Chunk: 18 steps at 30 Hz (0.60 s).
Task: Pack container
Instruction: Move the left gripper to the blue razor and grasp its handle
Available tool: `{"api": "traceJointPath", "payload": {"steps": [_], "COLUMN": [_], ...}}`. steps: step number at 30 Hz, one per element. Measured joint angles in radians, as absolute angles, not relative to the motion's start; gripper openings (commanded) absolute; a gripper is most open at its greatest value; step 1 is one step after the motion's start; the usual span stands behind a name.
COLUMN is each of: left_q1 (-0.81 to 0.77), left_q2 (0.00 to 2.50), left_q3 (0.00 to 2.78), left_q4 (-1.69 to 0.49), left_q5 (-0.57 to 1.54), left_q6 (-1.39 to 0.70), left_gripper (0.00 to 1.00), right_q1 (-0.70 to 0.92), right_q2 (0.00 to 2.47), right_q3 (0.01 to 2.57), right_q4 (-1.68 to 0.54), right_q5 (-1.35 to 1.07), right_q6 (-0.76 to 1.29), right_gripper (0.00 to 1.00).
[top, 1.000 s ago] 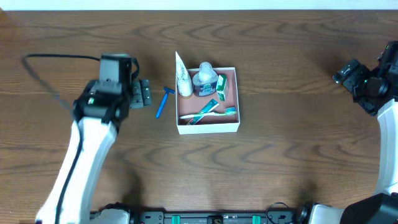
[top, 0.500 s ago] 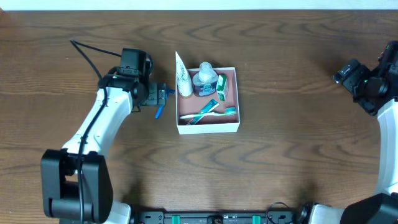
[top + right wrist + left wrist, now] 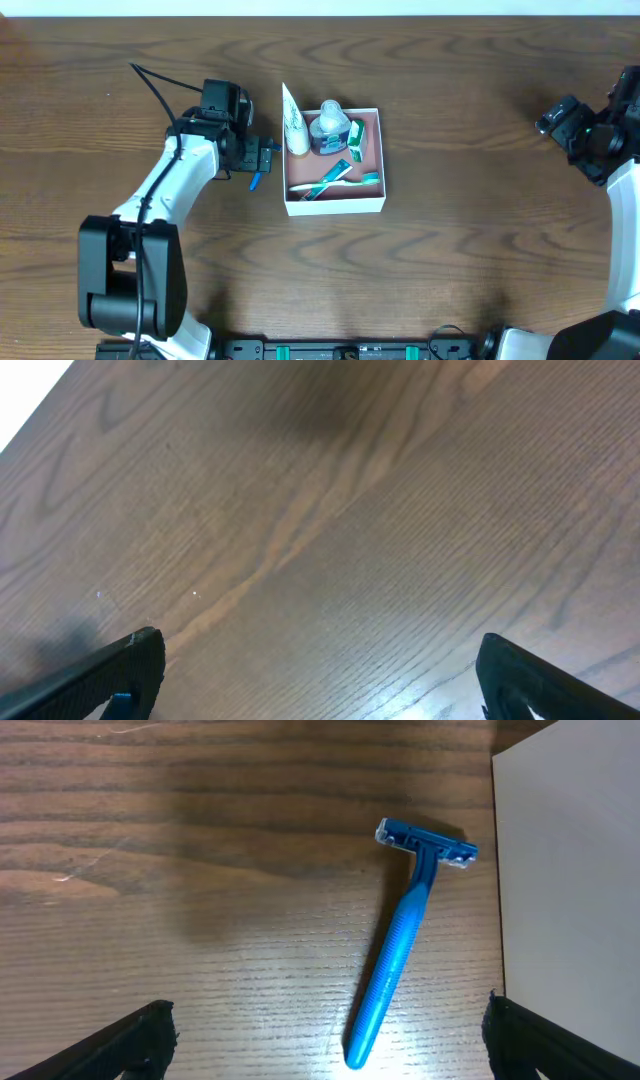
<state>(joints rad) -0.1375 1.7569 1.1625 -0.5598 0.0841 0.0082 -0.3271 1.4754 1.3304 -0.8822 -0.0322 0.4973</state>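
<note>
Both wide open, left tool (image 3: 266, 155) moved over blue razor (image 3: 405, 955), seemingly untouched, right tool (image 3: 548, 122) unmoved.

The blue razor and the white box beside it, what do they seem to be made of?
The razor looks like molded plastic, slightly glossy: uniform blue, a ridged handle, a bright glint at the handle's end. The container looks like matte white cardboard on its outer wall, flat and without shine, though thin plastic can't be ruled out.
</note>
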Motion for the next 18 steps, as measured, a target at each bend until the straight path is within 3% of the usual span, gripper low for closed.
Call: {"api": "traceJointPath", "payload": {"steps": [18], "left_q1": [-0.138], "left_q2": [1.799], "left_q3": [1.162], "left_q4": [-0.514], "left_q5": [0.098], "left_q6": [0.009], "left_gripper": [0.98], "right_q1": [-0.327], "right_q2": [1.475], "right_q3": [1.330], "right_q4": [-0.882], "right_q5": [-0.032], "right_q6": [0.497], "right_gripper": [0.99]}}
